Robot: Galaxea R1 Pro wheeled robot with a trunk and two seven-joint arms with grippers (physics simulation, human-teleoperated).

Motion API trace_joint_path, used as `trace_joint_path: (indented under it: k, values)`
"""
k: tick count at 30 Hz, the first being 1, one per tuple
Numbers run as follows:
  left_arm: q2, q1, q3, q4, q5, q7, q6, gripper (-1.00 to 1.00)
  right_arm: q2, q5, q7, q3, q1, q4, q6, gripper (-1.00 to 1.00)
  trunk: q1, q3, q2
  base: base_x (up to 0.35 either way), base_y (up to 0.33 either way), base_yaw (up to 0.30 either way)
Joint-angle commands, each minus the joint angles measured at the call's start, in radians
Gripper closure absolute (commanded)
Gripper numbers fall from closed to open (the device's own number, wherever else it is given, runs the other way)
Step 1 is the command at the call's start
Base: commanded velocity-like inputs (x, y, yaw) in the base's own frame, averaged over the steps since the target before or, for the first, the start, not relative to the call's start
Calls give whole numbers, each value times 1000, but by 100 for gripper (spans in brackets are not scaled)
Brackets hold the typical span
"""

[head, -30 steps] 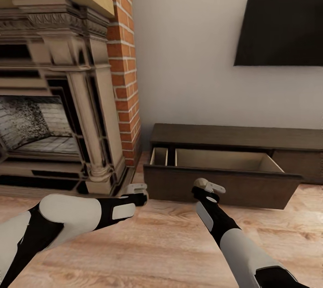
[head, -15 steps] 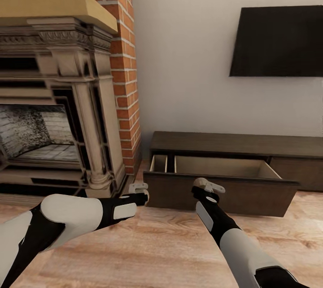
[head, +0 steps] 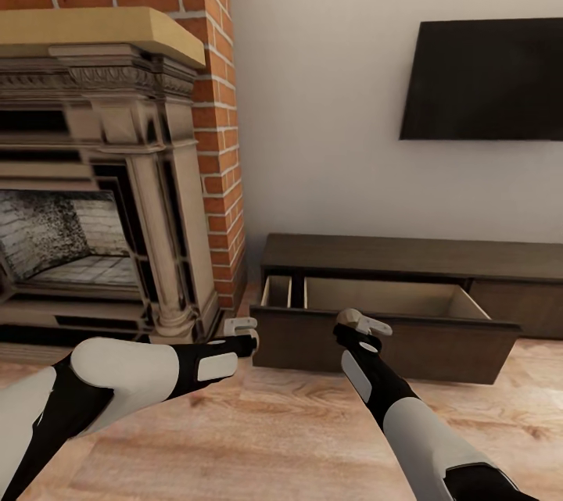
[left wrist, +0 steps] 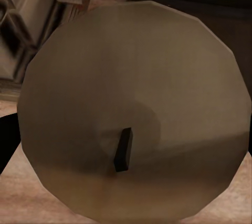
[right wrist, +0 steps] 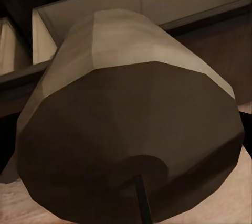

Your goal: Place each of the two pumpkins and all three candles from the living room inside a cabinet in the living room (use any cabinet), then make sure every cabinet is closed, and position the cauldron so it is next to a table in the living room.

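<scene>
Far left in the head view there's the brick fireplace (head: 117, 196) with its tan mantel, sitting on the light plank floor (head: 274, 438). The left gripper (head: 242, 333) hangs low in front of the fireplace base, right by the left end of the pulled-out drawer. Its wrist cam has a candle (left wrist: 134, 111) dead centre: pale round flat top facing the lens with a short dark wick, so the jaws look clamped on it, though the fingers themselves are hidden behind it.

Next over, the right gripper (head: 361, 325) is just in front of the open drawer (head: 383, 317) of the dark-brown cabinet (head: 414, 259). It's got another candle (right wrist: 126, 129) gripped too; the wrist cam shows it lying on its side, dark end toward the lens, wick poking out.

The drawer's tan inside has a narrow compartment at its left end and a wide one beside it. Above the cabinet, on the right, a black TV (head: 485, 79) hangs on the white wall.
</scene>
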Motion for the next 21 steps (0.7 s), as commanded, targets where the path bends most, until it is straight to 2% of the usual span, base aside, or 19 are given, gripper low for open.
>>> trace_joint_path:
  k: [1,10,21]
  values:
    - [0,-2,-9,-3,11,1,-9,100,-1,-8,-8,7,0,-2,4,100,-4,2,7,0,0,0]
    - [-5,-2,-10,-3,11,40,-9,100,-1,-8,-9,7,0,-2,3,100,-39,30,70,0,0,0]
    - [-13,-2,-10,-3,11,46,-9,100,-1,-8,-10,7,0,-2,4,100,-81,65,147,0,0,0]
